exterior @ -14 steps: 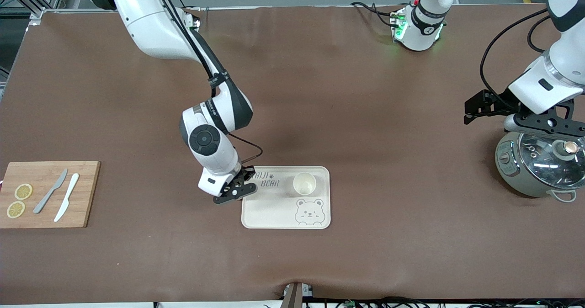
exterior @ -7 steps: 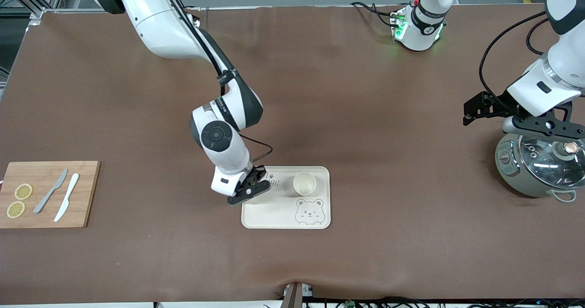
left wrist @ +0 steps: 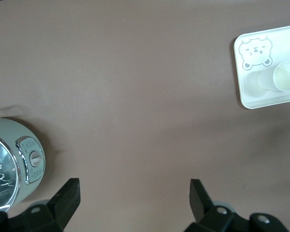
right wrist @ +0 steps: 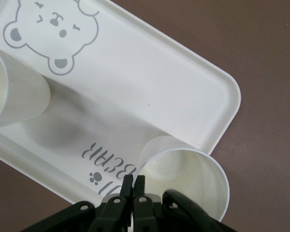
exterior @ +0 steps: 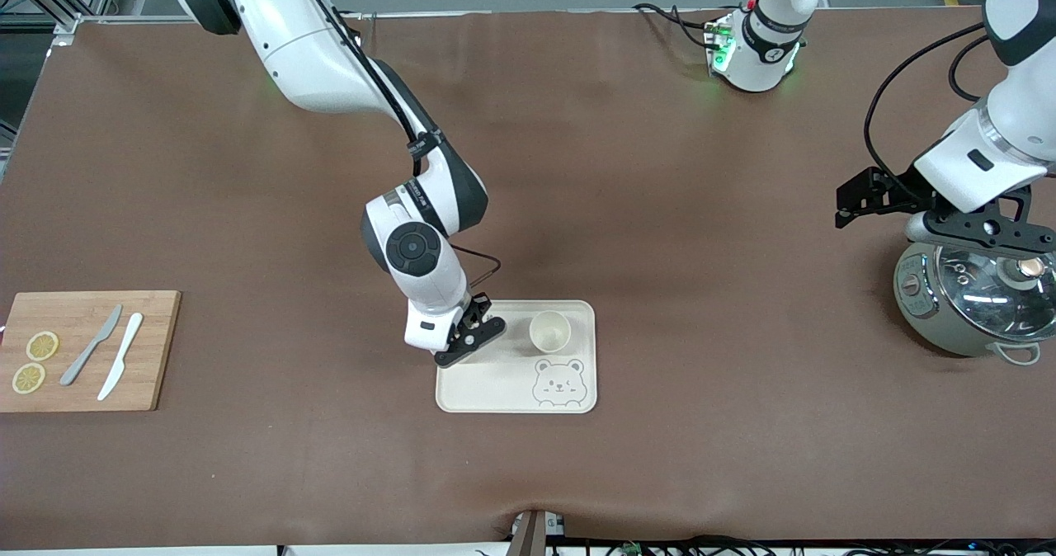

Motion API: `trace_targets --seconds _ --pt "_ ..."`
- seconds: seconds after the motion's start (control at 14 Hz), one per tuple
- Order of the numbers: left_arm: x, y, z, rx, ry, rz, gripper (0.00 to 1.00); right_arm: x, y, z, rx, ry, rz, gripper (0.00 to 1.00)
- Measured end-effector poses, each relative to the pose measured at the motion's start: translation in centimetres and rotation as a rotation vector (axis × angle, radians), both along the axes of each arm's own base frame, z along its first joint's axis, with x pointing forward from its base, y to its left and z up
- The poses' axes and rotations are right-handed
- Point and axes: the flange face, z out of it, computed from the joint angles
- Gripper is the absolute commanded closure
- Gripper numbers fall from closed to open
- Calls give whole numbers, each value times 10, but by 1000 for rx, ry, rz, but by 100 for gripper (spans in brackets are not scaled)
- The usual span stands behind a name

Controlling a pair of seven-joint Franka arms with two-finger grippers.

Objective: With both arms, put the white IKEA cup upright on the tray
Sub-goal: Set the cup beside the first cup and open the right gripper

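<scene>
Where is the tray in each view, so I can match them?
Front view: tray near the table's middle, under the right gripper.
Left wrist view: tray, small, in the distance.
Right wrist view: tray fills most of it, below the right gripper's held cup.
Shared landmark: the bear-face drawing.

Even, bright overhead light falls on the brown table (exterior: 660,209), throwing soft shadows beneath the right arm (exterior: 412,242); glare glints off the cooker's glass lid (exterior: 990,292), and both wrist views stay sharp.
</scene>
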Motion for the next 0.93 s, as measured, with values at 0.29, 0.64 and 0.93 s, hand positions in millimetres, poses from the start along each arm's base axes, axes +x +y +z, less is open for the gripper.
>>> trace_targets --seconds 0.29,0.64,0.93 --pt "1 0 0 0 -2 0 0 0 16 1 9 -17 20 100" --pt "2 0 -1 -1 -9 1 0 -4 24 -2 6 -17 35 46" --pt "3 0 -2 -2 -10 1 0 -6 25 -15 -1 -8 38 0"
